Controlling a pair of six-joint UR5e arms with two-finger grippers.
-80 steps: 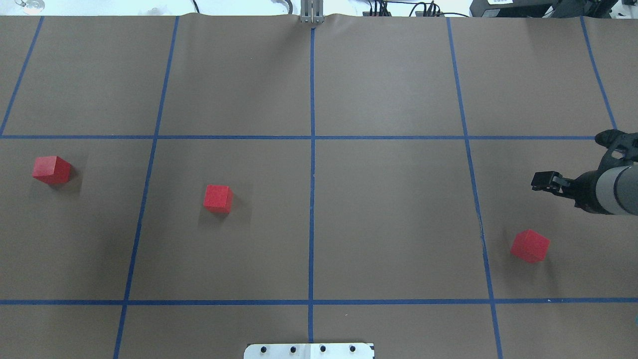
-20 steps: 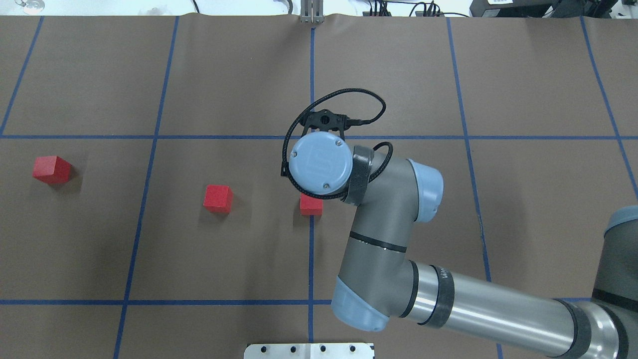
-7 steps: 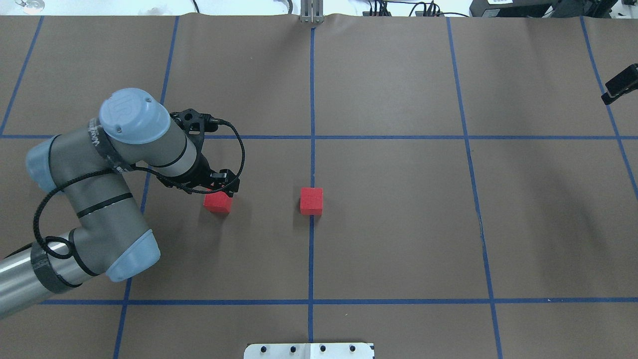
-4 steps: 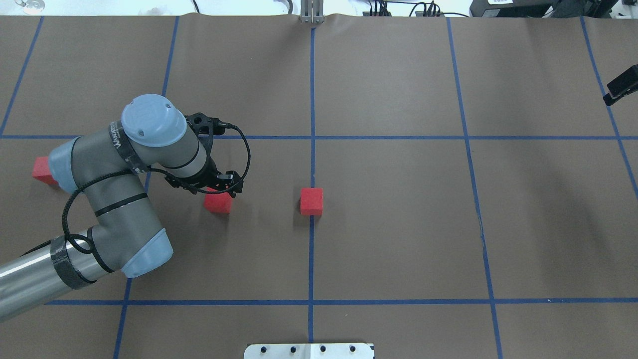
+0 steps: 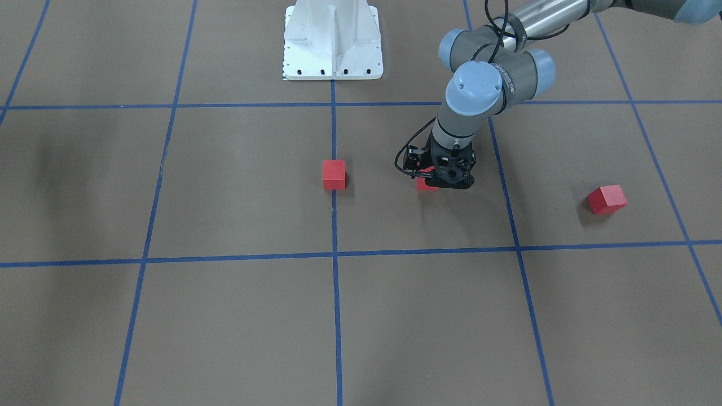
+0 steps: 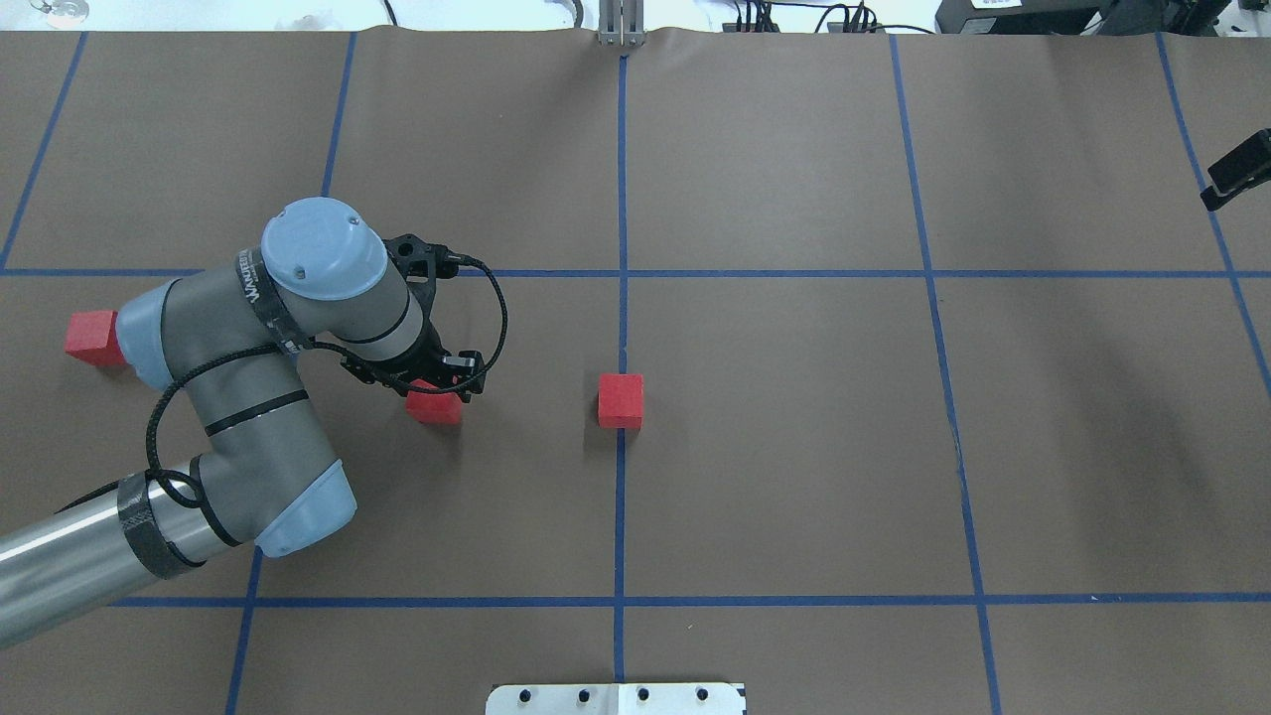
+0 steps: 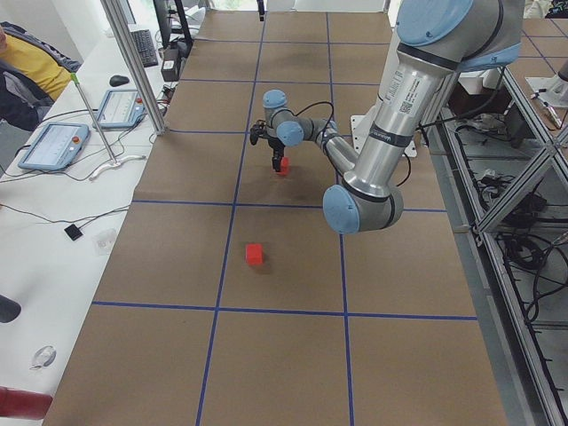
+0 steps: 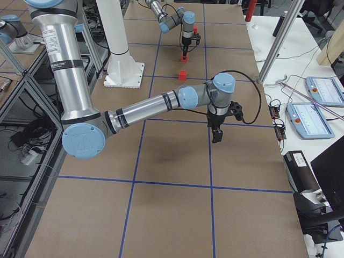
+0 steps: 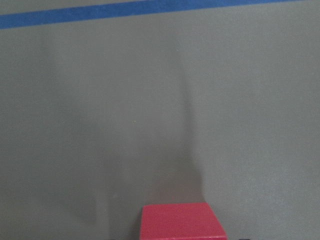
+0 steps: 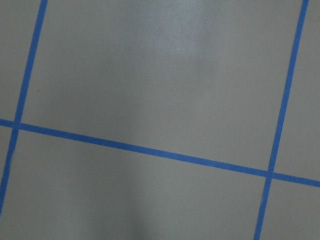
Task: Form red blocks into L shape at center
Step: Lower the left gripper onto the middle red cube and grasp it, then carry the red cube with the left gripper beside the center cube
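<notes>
Three red blocks lie on the brown paper. One red block (image 6: 621, 400) (image 5: 333, 173) sits on the blue tape line at the center (image 6: 665, 343). A second red block (image 6: 435, 406) (image 5: 424, 184) (image 9: 181, 221) lies to its left, directly under my left gripper (image 6: 444, 374) (image 5: 443, 178), which is open and low over it. The third red block (image 6: 89, 337) (image 5: 606, 199) rests far left, partly behind my left arm. My right gripper (image 6: 1236, 171) (image 8: 216, 135) hangs over bare paper at the far right; whether it is open or shut I cannot tell.
The white robot base (image 6: 616, 698) (image 5: 332, 39) stands at the table's near edge. A metal post (image 6: 622, 22) stands at the far edge on the centre line. Blue tape divides the paper into large squares. My left arm's elbow (image 6: 298, 497) spans the left squares.
My left arm has shifted right, bringing the gripper over the second block and uncovering the far-left block. Earlier, my right arm set a block at the center and withdrew right.
</notes>
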